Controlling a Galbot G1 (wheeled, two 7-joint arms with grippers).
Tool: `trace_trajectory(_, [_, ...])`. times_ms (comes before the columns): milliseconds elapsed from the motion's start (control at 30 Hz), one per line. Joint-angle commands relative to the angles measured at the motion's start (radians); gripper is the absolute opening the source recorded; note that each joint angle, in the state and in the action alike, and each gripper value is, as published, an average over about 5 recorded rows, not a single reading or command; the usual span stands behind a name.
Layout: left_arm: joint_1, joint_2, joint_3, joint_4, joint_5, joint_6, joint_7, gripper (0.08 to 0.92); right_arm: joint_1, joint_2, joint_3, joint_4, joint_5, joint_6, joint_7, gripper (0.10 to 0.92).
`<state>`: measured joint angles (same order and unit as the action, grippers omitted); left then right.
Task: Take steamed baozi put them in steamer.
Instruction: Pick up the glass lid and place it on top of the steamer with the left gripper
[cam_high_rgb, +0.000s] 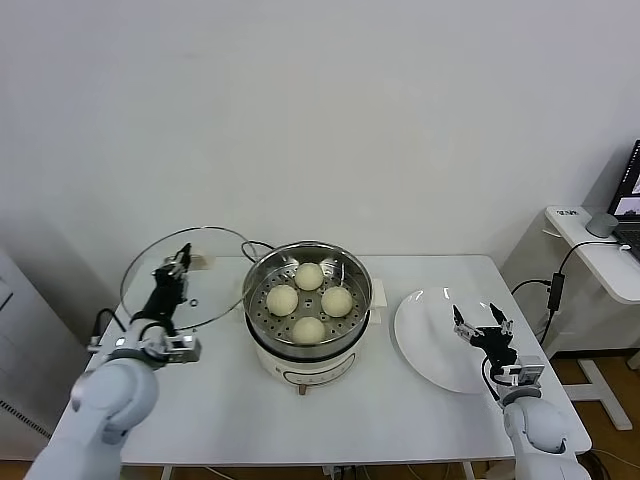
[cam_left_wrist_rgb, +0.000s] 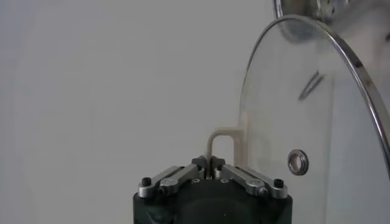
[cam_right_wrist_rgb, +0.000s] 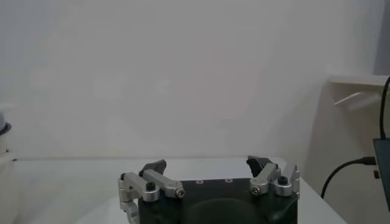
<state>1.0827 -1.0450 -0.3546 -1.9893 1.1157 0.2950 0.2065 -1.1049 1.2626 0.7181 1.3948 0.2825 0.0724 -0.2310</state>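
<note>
While the left gripper (cam_high_rgb: 177, 262) is pinching the cream handle of the round glass lid (cam_high_rgb: 170, 290), four cream-white steamed baozi (cam_high_rgb: 309, 276) are sitting in the shiny steel steamer (cam_high_rgb: 262, 275) beside it; a slipping lid risks striking them. The right gripper (cam_high_rgb: 482, 325) is idling spread over the flat white plate (cam_high_rgb: 420, 330).

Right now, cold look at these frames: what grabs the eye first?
Four steamed baozi sit on the tray inside the open steamer at table centre. On its left, the left gripper is shut on the handle of the glass lid, held up tilted. The right gripper hovers open over the bare white plate.
</note>
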Motion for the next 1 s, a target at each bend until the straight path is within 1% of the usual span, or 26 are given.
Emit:
trace_trajectory(33, [-0.111, -0.065, 0.250, -0.033, 0.130, 0.155, 0.073, 0.109, -0.001, -0.002, -0.002, -0.002, -0.001, -0.001, 0.001, 0.823])
trace_trajectory(167, [-0.132, -0.089, 0.292, -0.013, 0.163, 0.166, 0.081, 0.109, -0.001, 0.001, -0.002, -0.004, -0.003, 0.000, 0.000, 0.823])
trace_trajectory(433, [-0.170, -0.174, 0.357, 0.032, 0.249, 0.195, 0.098, 0.109, 0.004, 0.002, -0.005, -0.009, -0.008, 0.000, 0.000, 0.823])
trace_trajectory(1000, [-0.191, -0.282, 0.405, 0.129, 0.338, 0.202, 0.089, 0.109, 0.004, 0.013, -0.011, -0.015, -0.020, 0.001, -0.002, 0.823])
